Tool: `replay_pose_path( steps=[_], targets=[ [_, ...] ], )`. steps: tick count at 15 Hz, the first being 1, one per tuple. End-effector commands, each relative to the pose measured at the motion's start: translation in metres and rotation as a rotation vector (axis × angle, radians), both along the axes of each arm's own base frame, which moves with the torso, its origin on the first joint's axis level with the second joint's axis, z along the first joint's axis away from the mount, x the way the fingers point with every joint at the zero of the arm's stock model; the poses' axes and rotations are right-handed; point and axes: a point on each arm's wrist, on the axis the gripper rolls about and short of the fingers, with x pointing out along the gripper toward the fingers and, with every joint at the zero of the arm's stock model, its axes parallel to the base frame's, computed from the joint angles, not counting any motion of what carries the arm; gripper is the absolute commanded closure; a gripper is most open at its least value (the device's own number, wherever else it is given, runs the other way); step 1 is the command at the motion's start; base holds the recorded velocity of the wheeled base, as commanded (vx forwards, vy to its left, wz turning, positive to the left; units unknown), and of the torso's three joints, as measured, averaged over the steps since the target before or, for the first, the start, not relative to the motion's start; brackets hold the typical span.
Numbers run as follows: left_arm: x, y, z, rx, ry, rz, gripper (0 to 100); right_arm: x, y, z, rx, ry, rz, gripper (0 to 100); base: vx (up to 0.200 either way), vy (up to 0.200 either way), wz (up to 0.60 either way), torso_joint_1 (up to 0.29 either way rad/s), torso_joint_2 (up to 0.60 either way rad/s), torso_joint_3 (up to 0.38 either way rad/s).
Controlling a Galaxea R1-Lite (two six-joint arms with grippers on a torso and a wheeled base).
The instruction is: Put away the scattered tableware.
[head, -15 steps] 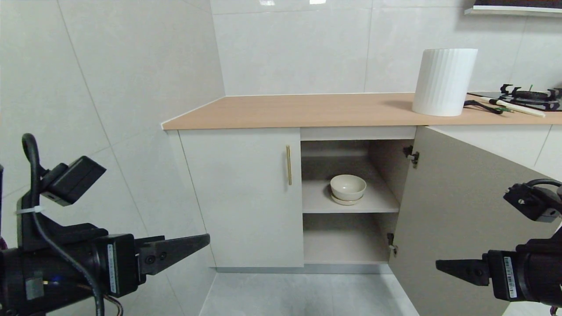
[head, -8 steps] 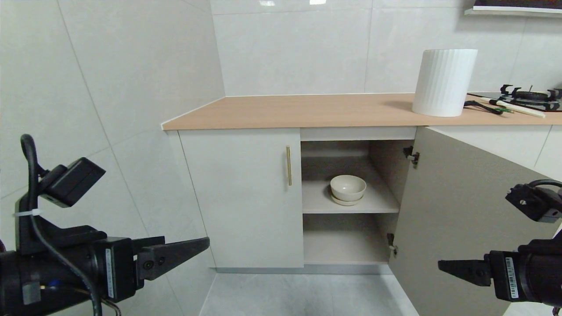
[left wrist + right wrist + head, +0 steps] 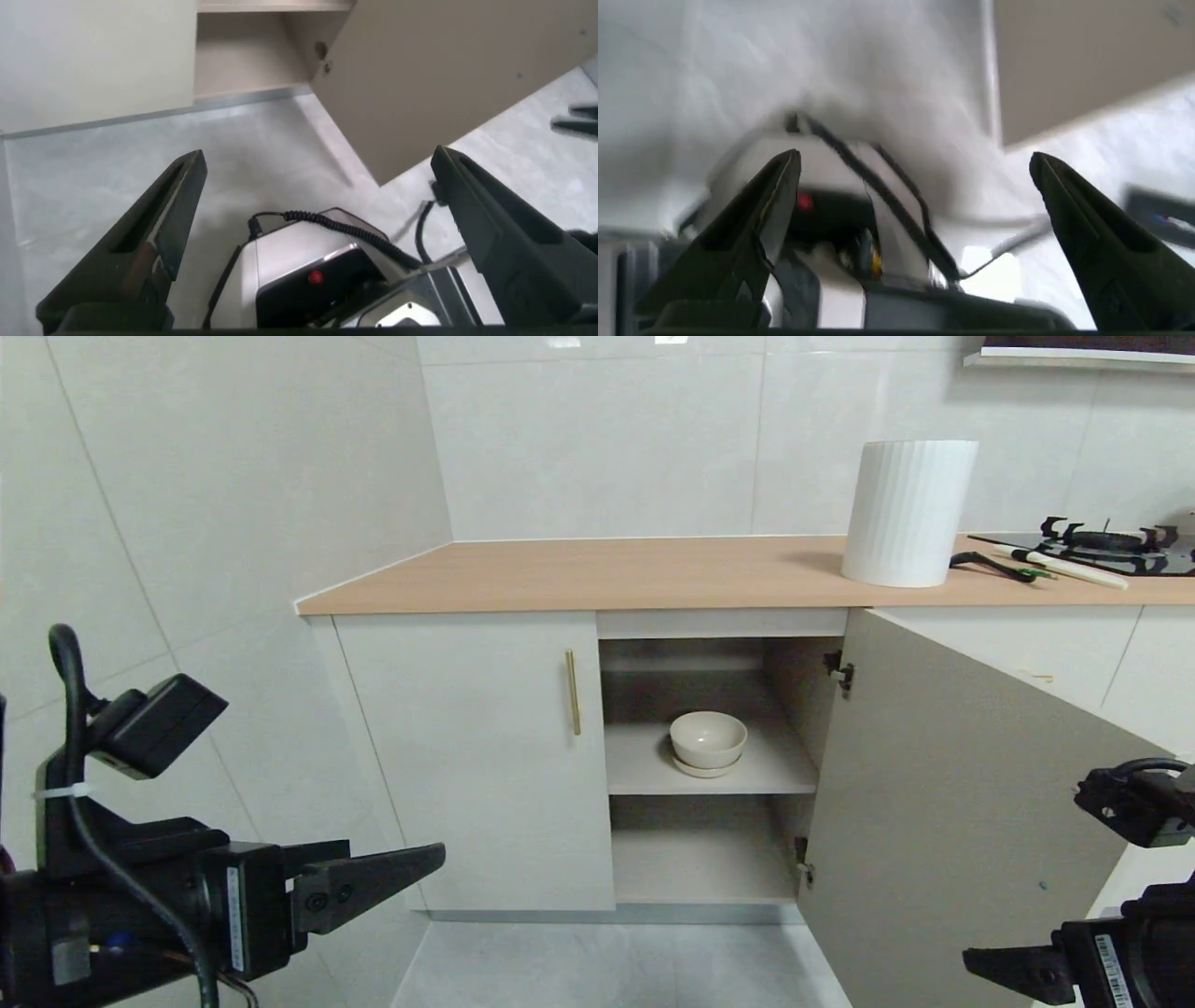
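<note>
Open door flanks the shelf; a bowl fills its middle.

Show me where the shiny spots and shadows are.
Head view: glare on the wall tiles at the top; the white container throws a shadow leftward on the countertop; the cupboard is dim behind the bowl. Left wrist view: evenly lit floor.

**Inspector:** Tableware inside the cabinet, count?
**Clerk:** One bowl. One plate beneath it.
**Inspector:** On the bench?
**Clerk:** One white ribbed canister. Two long utensils made out: a black-handled utensil and a pale utensil. Any more cannot be determined.
**Inspector:** Cabinet fittings?
**Clerk:** Two doors: closed door, open door. One gold handle. Two hinges: upper hinge, lower hinge. Two shelves: upper shelf, lower shelf.
**Inspector:** Pincers?
**Clerk:** Two: left pincer, right pincer.
</note>
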Motion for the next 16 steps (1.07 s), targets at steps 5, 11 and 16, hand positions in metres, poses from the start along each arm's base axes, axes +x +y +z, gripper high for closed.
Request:
replay_pose_path(
  steps=[5,11,16],
  targets=[
    [0.0,0.0,-0.004,0.027,-0.001,-0.014,0,0.009,-0.017,-0.009,-0.15,0.052,-0.092,0,0.0,-0.16,0.0,0.001,0.0,0.004],
    [0.0,0.0,-0.005,0.027,0.001,-0.016,0,0.03,-0.073,-0.005,-0.302,0.048,-0.348,0,0.0,0.0,0.0,0.0,0.0,0.0],
    [0.0,0.0,-0.005,0.026,0.001,-0.017,0,0.067,-0.093,-0.016,-0.276,-0.015,-0.483,0,0.0,0.0,0.0,0.0,0.0,0.0]
  ],
)
